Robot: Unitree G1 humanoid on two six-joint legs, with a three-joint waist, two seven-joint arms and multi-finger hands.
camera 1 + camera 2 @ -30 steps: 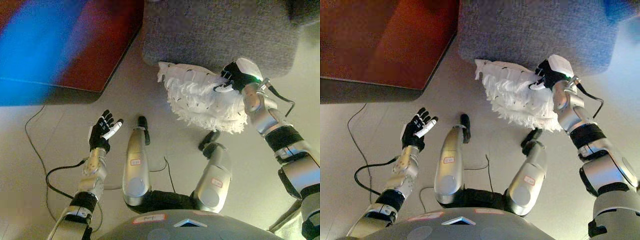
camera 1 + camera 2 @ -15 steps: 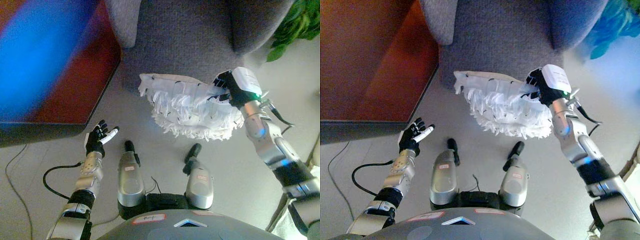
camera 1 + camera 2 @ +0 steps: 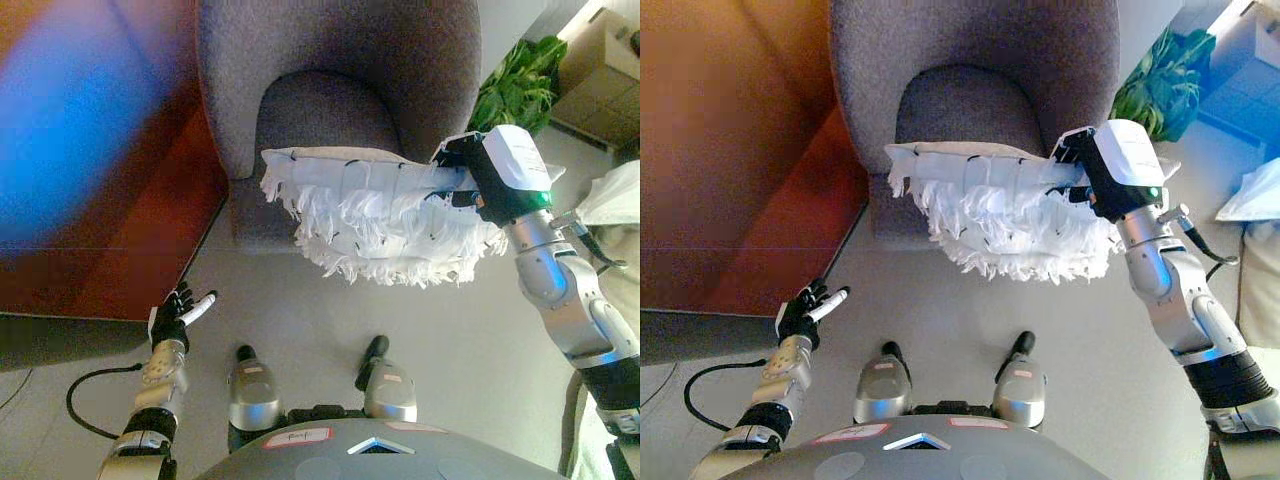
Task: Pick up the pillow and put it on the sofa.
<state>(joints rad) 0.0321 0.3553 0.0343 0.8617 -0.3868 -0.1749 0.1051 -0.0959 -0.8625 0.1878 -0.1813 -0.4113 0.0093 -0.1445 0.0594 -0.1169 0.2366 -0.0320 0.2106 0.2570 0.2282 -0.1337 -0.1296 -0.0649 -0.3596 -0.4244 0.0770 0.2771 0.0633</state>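
A white fringed pillow [image 3: 385, 215] hangs in the air just in front of the grey sofa chair [image 3: 330, 110], level with its seat cushion. My right hand [image 3: 478, 182] is shut on the pillow's right edge and holds it up. The pillow covers the front edge of the seat. My left hand [image 3: 175, 318] stays low at the lower left, fingers spread and holding nothing, well away from the pillow.
A reddish-brown cabinet [image 3: 730, 170] stands to the left of the chair. A green plant [image 3: 515, 85] and a cardboard box [image 3: 605, 60] are at the upper right. Pale cloth [image 3: 615, 200] shows at the right edge. Bare floor [image 3: 310, 300] lies below the pillow.
The right hand has raised the pillow it already held up to seat height. The whole view has shifted, so the chair's seat and back now show.
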